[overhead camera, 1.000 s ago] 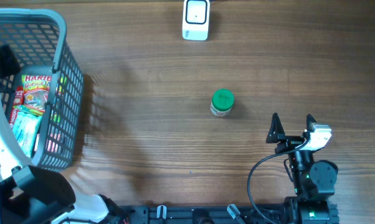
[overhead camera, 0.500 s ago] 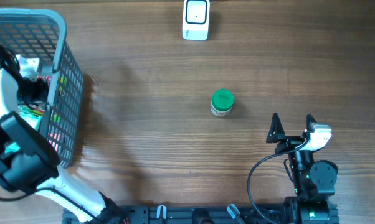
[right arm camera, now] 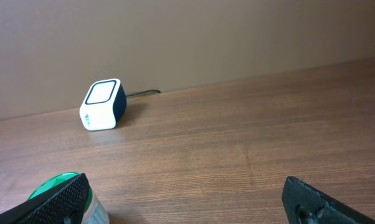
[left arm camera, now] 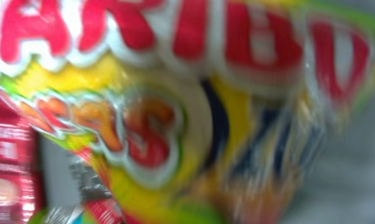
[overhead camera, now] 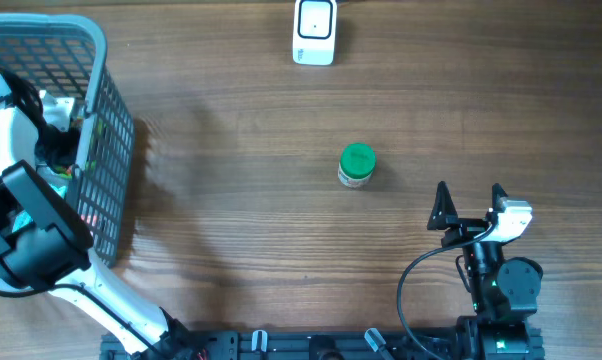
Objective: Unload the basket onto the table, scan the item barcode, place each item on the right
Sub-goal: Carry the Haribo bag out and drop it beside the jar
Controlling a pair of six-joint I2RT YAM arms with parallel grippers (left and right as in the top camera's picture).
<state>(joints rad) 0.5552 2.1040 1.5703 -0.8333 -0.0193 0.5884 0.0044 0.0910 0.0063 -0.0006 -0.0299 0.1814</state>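
Observation:
A yellow, red-lettered Haribo bag [left arm camera: 175,124] fills the left wrist view, blurred and very close. My left gripper reaches down into the grey basket [overhead camera: 106,60] at the table's left; its fingers are hidden by the bag and the arm, and it is closing on the bag. The white scanner [overhead camera: 314,30] stands at the far edge and shows in the right wrist view as a white scanner [right arm camera: 103,104]. My right gripper [overhead camera: 469,205] rests open near the front right, nothing between its fingers [right arm camera: 53,199].
A green-lidded jar [overhead camera: 357,165] stands mid-table, just left of the right gripper's left finger, as a green-lidded jar [right arm camera: 63,186] in that wrist view. A red packet [left arm camera: 10,168] lies beside the bag in the basket. The left arm [overhead camera: 26,235] overhangs the basket's near end.
The left arm swung over the basket and dropped into it, covering the Haribo bag seen from above. Its jaws narrowed and are still closing. The right arm has not moved.

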